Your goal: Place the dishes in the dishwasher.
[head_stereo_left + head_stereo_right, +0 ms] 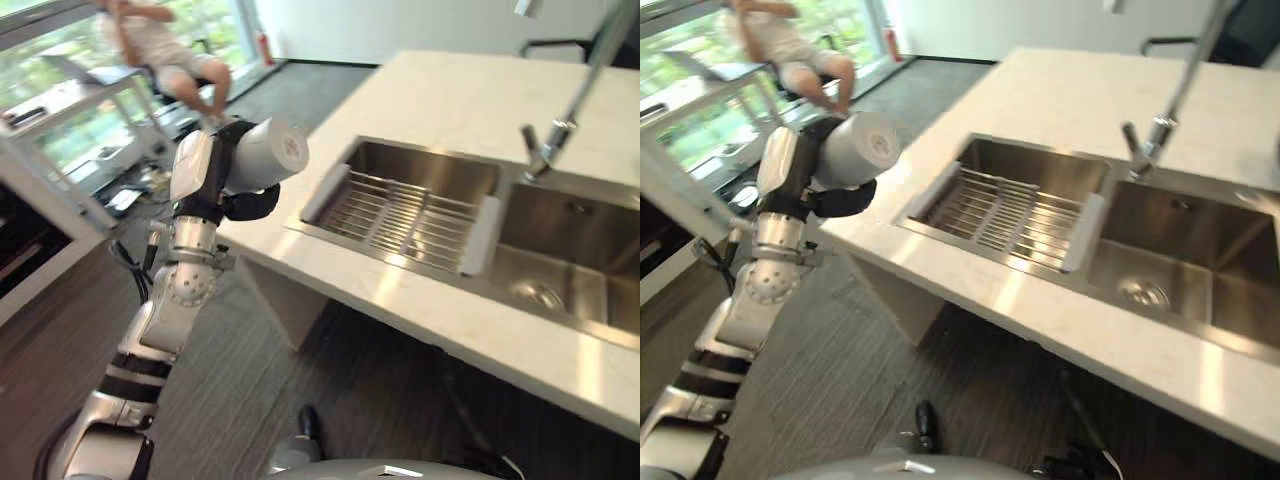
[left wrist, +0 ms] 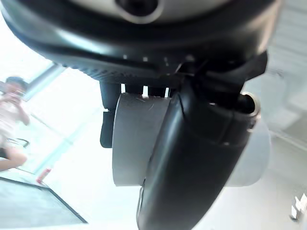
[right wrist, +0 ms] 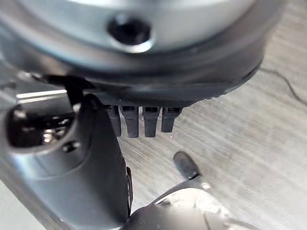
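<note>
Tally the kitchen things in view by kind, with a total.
Grey cylindrical cup, held in the left robot hand: 1
Stainless steel sink basins: 2
Metal wire drying rack with white ends over the nearer basin: 1
Chrome faucet: 1
White stone countertop: 1
Total: 6

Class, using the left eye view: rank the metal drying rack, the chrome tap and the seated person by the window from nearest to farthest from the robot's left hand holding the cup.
Measured from the left hand, which grips a grey cup:
1. Metal wire drying rack, in the sink basin just to its right.
2. Chrome tap, far right, behind the sink.
3. Seated person, beyond the hand by the window.
</note>
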Robot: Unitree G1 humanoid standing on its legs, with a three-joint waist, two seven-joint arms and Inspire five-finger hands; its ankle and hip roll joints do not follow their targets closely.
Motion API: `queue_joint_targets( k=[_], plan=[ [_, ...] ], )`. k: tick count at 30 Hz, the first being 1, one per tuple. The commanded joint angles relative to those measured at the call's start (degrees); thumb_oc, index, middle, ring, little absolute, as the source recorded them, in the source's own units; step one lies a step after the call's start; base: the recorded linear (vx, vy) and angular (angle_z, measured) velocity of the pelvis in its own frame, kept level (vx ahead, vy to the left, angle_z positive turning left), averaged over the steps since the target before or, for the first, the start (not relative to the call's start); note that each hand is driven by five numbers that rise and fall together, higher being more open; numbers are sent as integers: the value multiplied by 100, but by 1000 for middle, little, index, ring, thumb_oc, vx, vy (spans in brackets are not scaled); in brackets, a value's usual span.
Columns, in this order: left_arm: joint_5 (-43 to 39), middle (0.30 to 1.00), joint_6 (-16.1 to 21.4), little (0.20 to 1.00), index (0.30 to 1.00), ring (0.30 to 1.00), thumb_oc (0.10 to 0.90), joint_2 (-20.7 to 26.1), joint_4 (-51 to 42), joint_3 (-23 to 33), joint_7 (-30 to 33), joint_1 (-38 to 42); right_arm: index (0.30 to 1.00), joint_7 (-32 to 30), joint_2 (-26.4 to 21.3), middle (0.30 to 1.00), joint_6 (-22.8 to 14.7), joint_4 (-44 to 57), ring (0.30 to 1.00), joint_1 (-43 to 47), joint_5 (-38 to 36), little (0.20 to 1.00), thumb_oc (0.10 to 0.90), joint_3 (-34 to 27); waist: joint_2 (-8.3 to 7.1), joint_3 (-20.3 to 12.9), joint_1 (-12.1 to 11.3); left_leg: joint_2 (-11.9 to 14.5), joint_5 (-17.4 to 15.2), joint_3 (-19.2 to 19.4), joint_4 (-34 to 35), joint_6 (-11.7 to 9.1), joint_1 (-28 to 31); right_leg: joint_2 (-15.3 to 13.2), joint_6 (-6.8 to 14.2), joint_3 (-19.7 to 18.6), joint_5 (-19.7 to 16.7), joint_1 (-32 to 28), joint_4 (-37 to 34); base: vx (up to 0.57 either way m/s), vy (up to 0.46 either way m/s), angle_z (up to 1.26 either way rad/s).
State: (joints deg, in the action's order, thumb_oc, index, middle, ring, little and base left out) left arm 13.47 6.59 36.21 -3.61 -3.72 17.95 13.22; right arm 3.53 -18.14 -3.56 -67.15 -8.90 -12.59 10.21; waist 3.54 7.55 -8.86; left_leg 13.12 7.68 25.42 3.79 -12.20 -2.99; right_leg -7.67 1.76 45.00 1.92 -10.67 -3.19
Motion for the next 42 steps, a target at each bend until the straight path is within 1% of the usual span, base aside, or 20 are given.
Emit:
queue_joint_targets(
  k=[1,5,6,7,9,12,13,14,15,17,19,21,22,24,25,26,28,31,34,42],
  plan=[
    [-1192,300,669,300,300,300,400,171,-389,1099,-316,-242,900,100,118,900,173,-302,900,36,406,900,800,63,225,12,10,516,553,-624,-341,-213,314,-334,487,-436,198,214,-181,-316,114,69],
    [-1488,300,727,300,300,300,400,-91,-562,1290,-465,-669,900,119,141,900,176,-285,900,53,410,900,800,14,176,-96,89,631,404,-422,-500,-211,585,-496,487,-51,77,299,-171,-267,97,91],
    [-1574,300,768,300,300,300,400,-216,-631,1402,-546,-956,900,128,182,900,176,-235,900,37,357,900,800,-161,106,-185,125,808,310,50,-572,-219,867,-739,482,381,-101,408,-139,-225,121,99],
    [-1584,300,758,300,300,300,400,-226,-671,1423,-564,-1005,900,129,175,900,179,-228,900,18,359,900,800,-152,107,-197,154,793,301,33,-566,-214,869,-752,500,408,-115,388,-142,-346,204,218],
    [-1764,300,752,300,300,300,400,-444,-799,1510,-711,-1398,900,135,215,900,211,-172,900,-95,269,900,800,-374,76,-294,285,915,251,506,-529,-221,1162,-1165,563,1010,-480,447,-82,-362,380,202],
    [-1819,300,683,300,300,300,400,-514,-881,1502,-864,-1596,900,110,261,900,227,-202,900,-179,222,900,800,-461,102,-357,367,857,134,466,-408,-155,1218,-1445,668,1297,-673,405,134,-213,430,97],
    [-1858,300,635,300,300,300,400,-651,-950,1549,-986,-1749,900,44,322,900,261,-332,900,-213,270,900,800,-551,108,-409,411,657,-406,407,-208,57,1146,-1801,828,1457,-842,369,318,-156,558,190],
    [-1798,300,591,300,300,300,400,-647,-922,1574,-964,-1789,900,39,308,900,276,-375,900,-187,313,900,800,-558,85,-385,394,518,-564,221,-213,128,1084,-1941,883,1391,-942,353,432,-192,802,200],
    [-1646,300,578,300,300,300,400,-655,-940,1672,-982,-1891,900,46,311,900,284,-439,900,-250,433,900,800,-620,-6,-338,415,242,-793,8,-172,300,1055,-2292,1030,1460,-1104,252,703,-89,579,162],
    [-1544,300,527,300,300,300,400,-604,-1000,1724,-1042,-1967,900,87,437,900,233,-471,900,-333,393,900,800,-710,-162,-238,533,-120,-1012,-363,-136,525,997,-2659,1198,953,-1317,329,1252,-52,460,135],
    [-1390,300,545,300,300,300,400,-455,-904,1570,-1037,-1800,900,142,497,900,190,-351,900,-225,314,900,800,-622,-269,-112,739,-359,-1071,-836,-58,634,951,-2433,1211,-539,-1273,720,1606,18,330,131],
    [-1406,300,537,300,300,300,400,-356,-809,1249,-1116,-1479,900,144,500,900,184,-241,900,-81,144,900,800,-569,-327,-85,799,-548,-1071,-1240,-42,720,913,-1889,1076,-1758,-771,928,1540,64,222,150],
    [-1406,300,537,300,300,300,400,-356,-809,1249,-1116,-1479,900,144,500,900,184,-241,900,-81,144,900,800,-569,-327,-85,799,-548,-1071,-1240,-42,720,913,-1889,1076,-1758,-771,928,1540,-3,172,198],
    [-1406,300,513,300,300,300,400,-322,-618,706,-1160,-999,900,111,548,900,180,-147,900,33,-146,900,800,-539,-398,3,894,-759,-961,-1810,-115,831,747,-1203,815,-2264,-319,969,1351,10,117,215],
    [-1406,300,513,300,300,300,400,-322,-618,706,-1160,-999,900,111,548,900,180,-147,900,33,-146,900,800,-539,-398,3,894,-759,-961,-1810,-115,831,747,-1203,815,-2264,-319,969,1351,115,85,203],
    [-1409,300,465,300,300,300,400,-326,-536,332,-1238,-685,900,119,587,900,195,-11,900,100,-287,900,800,-472,-500,99,908,-960,-902,-2340,-47,858,751,-830,836,-2508,-236,989,1215,122,44,232],
    [-1391,300,410,300,300,300,400,-400,-398,-51,-1289,-407,900,117,606,900,214,200,900,188,-254,900,800,-212,-695,187,788,-1112,-857,-2899,-47,850,750,-671,860,-2370,-313,831,945,143,-33,392],
    [-1346,300,392,300,300,300,400,-428,-313,-40,-1286,-411,900,159,532,900,209,411,900,234,-101,900,800,30,-875,125,584,-1140,-849,-2940,-51,795,615,-713,885,-1857,-371,455,616,55,-130,236],
    [-1456,300,361,300,300,300,400,-480,-333,-18,-1356,-548,900,141,528,900,234,539,900,430,-11,900,800,161,-910,-18,488,-1071,-831,-2894,-55,682,547,-677,912,-1646,-449,279,276,87,-101,52],
    [-1530,300,364,300,300,300,400,-586,-308,-21,-1341,-704,900,180,473,900,181,1096,900,481,-127,900,800,345,-880,-281,557,-858,-861,-2537,-73,556,601,-504,827,-1878,-376,178,-177,64,-59,-18]
  ],
)
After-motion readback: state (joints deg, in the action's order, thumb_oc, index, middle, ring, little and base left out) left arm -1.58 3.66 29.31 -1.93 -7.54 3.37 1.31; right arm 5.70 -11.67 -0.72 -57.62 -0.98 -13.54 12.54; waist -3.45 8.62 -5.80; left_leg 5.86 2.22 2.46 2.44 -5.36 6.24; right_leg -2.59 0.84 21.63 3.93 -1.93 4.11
